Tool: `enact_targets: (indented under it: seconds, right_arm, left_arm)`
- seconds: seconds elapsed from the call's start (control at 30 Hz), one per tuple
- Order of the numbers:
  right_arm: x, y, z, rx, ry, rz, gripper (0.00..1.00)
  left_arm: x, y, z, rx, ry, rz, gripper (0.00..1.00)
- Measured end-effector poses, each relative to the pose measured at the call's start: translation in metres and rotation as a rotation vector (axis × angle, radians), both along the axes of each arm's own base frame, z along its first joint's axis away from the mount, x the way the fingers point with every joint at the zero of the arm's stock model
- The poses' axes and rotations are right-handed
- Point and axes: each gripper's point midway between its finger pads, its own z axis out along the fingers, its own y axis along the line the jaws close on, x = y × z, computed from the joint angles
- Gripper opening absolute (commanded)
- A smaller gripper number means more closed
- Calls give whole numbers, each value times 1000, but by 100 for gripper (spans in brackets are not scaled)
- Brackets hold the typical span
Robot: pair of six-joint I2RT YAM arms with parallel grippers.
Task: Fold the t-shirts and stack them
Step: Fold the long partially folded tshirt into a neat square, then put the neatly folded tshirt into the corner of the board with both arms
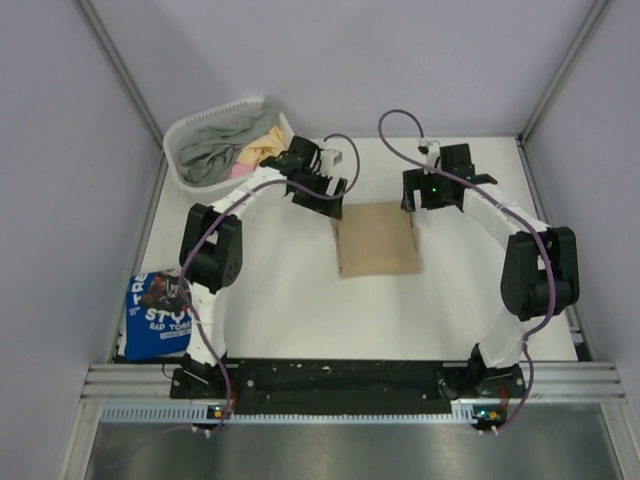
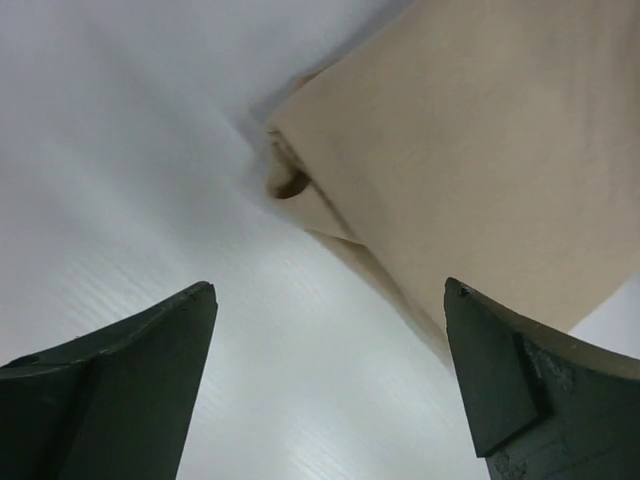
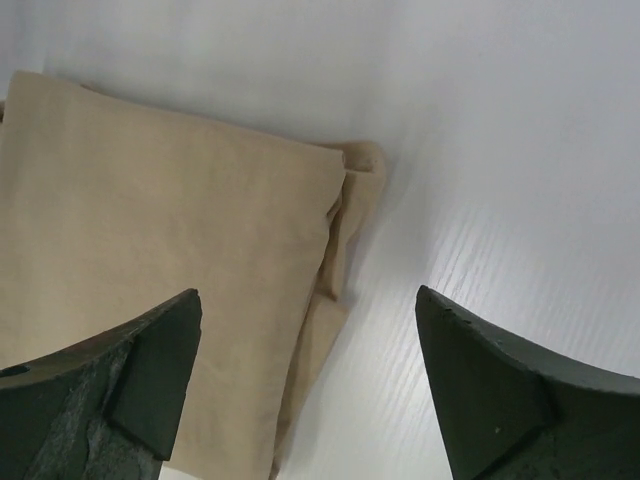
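The tan t-shirt (image 1: 378,238) lies folded into a rectangle in the middle of the white table. It also shows in the left wrist view (image 2: 480,170) and the right wrist view (image 3: 150,240). The blue t-shirt (image 1: 157,316) with white lettering lies folded at the table's near left edge. My left gripper (image 1: 330,203) is open and empty, just above the tan shirt's far left corner. My right gripper (image 1: 412,210) is open and empty, just above its far right corner. Both grippers (image 2: 330,300) (image 3: 308,300) hold nothing.
A white slotted basket (image 1: 190,130) at the far left holds grey, yellow and pink clothes (image 1: 225,150). Grey walls enclose the table on three sides. The black rail (image 1: 330,378) with the arm bases runs along the near edge.
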Motion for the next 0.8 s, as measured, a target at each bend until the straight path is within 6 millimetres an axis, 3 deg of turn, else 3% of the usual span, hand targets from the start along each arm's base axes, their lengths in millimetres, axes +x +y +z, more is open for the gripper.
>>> enact_targets:
  seconds: [0.13,0.3,0.37,0.43,0.47,0.67,0.8]
  right_arm:
    - [-15,0,-16,20,59,-29,87]
    - [-29,-3,-28,18,99,-44,87]
    - [-32,-5,-28,13,98,-49,87]
    - [-33,-6,-26,10,91,-52,87]
    - [-33,-7,-24,9,87,-54,88]
    - [-39,-12,-12,-8,51,-64,88]
    - [-39,-15,-5,-21,27,-65,88]
  left_arm:
    - [-13,-26,-7,-109,89,6,95]
    - [-19,-41,-37,-148,201,37,75]
    - [-17,-51,-45,-179,246,38,57]
    - [-11,-55,-45,-193,248,49,13]
    - [-10,-57,-48,-196,256,55,0]
    - [-14,-55,-55,-189,282,42,0]
    - [-32,-34,-52,-151,275,18,0]
